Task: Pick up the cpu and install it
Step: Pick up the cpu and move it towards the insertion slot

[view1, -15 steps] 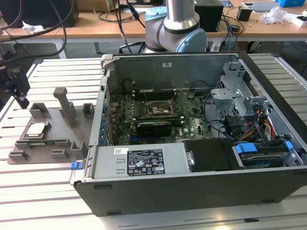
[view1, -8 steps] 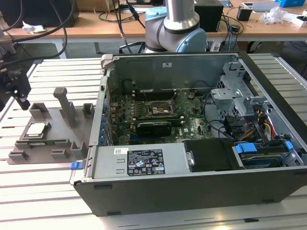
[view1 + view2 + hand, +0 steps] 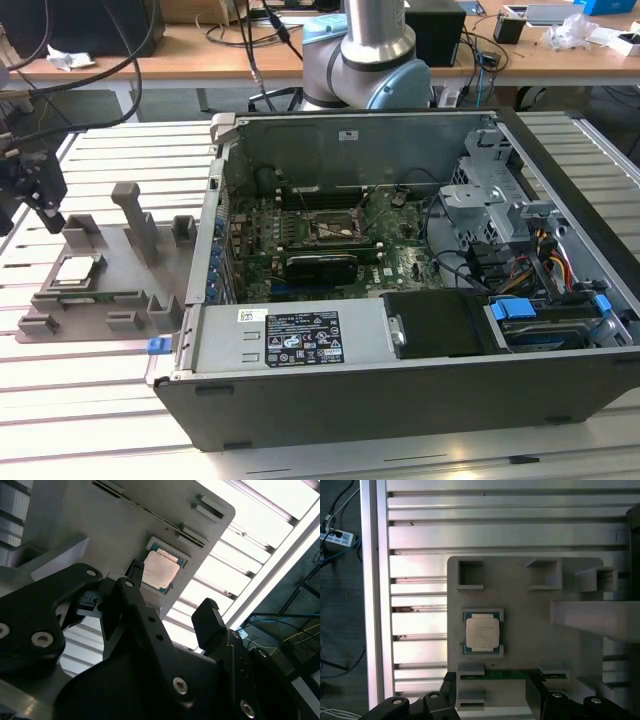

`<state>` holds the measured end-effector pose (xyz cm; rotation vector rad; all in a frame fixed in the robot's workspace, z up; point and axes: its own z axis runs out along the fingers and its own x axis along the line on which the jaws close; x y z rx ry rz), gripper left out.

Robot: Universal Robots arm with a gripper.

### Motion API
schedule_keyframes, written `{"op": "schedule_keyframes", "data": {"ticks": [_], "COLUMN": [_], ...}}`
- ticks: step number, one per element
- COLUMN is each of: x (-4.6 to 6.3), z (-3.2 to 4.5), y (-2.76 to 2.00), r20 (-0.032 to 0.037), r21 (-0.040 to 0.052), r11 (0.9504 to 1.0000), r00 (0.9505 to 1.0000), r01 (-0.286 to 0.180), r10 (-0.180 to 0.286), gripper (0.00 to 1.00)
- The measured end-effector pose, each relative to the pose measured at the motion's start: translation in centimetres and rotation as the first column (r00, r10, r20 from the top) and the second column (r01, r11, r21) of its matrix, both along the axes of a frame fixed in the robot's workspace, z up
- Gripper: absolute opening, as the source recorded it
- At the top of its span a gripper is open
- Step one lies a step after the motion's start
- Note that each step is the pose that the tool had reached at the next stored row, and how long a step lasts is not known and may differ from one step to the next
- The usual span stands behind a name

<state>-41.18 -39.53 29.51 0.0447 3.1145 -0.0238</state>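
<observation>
We see the gripper [image 3: 48, 212] hanging just above the grey tray [image 3: 115, 300], its fingers [image 3: 206, 617] spread wide with nothing between them. The cpu [image 3: 482, 633] lies flat in a square pocket of the tray, below the gripper and apart from it. The open computer case [image 3: 400, 400] stands to the exterior view's right.

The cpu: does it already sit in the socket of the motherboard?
No, the cpu lies in the grey tray, outside the computer case.
</observation>
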Motion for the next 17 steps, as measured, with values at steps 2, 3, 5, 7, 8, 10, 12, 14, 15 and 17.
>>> {"op": "schedule_keyframes", "data": {"ticks": [2, 3, 5, 7, 8, 10, 12, 14, 15, 17], "x": [0.00, 0.00, 0.00, 0.00, 0.00, 0.00, 0.00, 0.00, 0.00, 0.00], "z": [-0.19, -0.27, -0.41, -0.52, -0.57, -0.67, -0.76, -0.88, -0.95, -1.13], "y": [0.00, 0.00, 0.00, 0.00, 0.00, 0.00, 0.00, 0.00, 0.00, 0.00], "r20": [0.0000, 0.0000, 0.0000, -0.0001, -0.0002, -0.0001, 0.0000, -0.0001, 0.0000, -0.0001], "r21": [0.0000, 0.0000, 0.0000, -0.0001, -0.0001, -0.0001, 0.0000, 0.0000, 0.0001, -0.0001], "r11": [1.0000, 1.0000, 1.0000, 1.0000, 1.0000, 1.0000, 1.0000, 1.0000, 1.0000, 1.0000], "r00": [1.0000, 1.0000, 1.0000, 1.0000, 1.0000, 1.0000, 1.0000, 1.0000, 1.0000, 1.0000], "r01": [0.000, 0.000, 0.000, 0.000, 0.000, 0.000, 0.000, 0.000, 0.000, 0.000], "r10": [0.000, 0.000, 0.000, 0.000, 0.000, 0.000, 0.000, 0.000, 0.000, 0.000], "gripper": [0.66, 0.66, 0.66, 0.66, 0.66, 0.66, 0.66, 0.66, 0.66, 0.66]}}
